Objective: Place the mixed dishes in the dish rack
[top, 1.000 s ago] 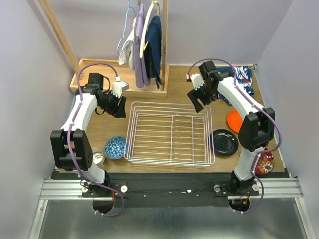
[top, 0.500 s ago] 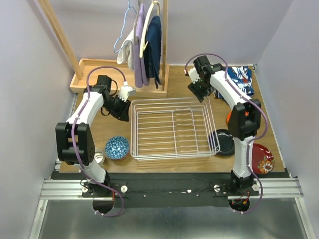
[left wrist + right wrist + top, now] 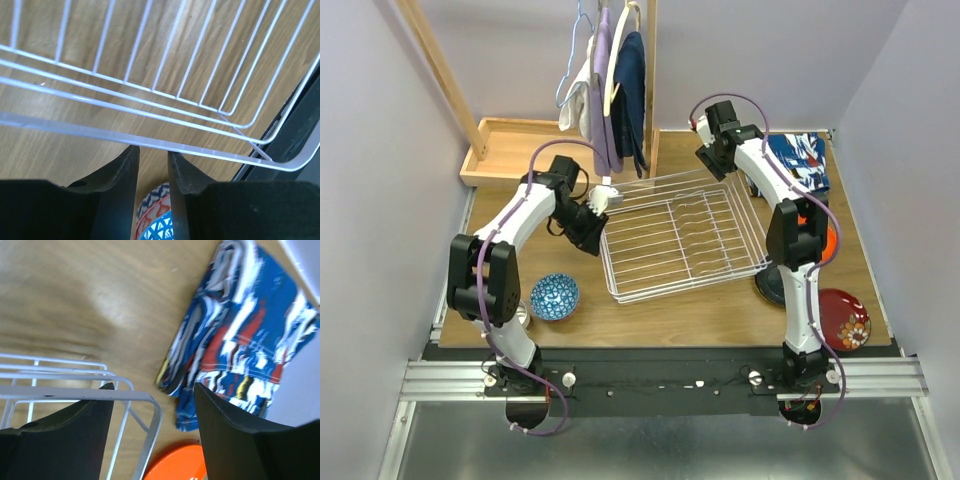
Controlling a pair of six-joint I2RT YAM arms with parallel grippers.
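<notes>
The white wire dish rack (image 3: 685, 235) lies askew on the table, its left end swung toward the middle. My left gripper (image 3: 598, 212) is at the middle of its left side. In the left wrist view the left gripper (image 3: 152, 152) has a narrow gap between its jaws, the rack's rim wire (image 3: 100, 134) crosses its tips, and the blue bowl (image 3: 157, 220) shows through the gap. My right gripper (image 3: 152, 387) stands wide open astride the rack's back right corner (image 3: 75, 392). The blue bowl (image 3: 554, 296), orange plate (image 3: 828, 240), black plate (image 3: 767, 290) and red patterned dish (image 3: 842, 318) lie outside the rack.
A blue-red patterned cloth (image 3: 800, 160) lies at the back right, just beyond the right gripper. A wooden tray (image 3: 510, 150) and hanging clothes (image 3: 610, 90) stand at the back. A cup (image 3: 520, 315) is half hidden behind the left arm.
The rack has slid right and turned counter-clockwise. The left gripper has moved inward with its left side, the right one toward the back with its back right corner. The left jaws have narrowed.
</notes>
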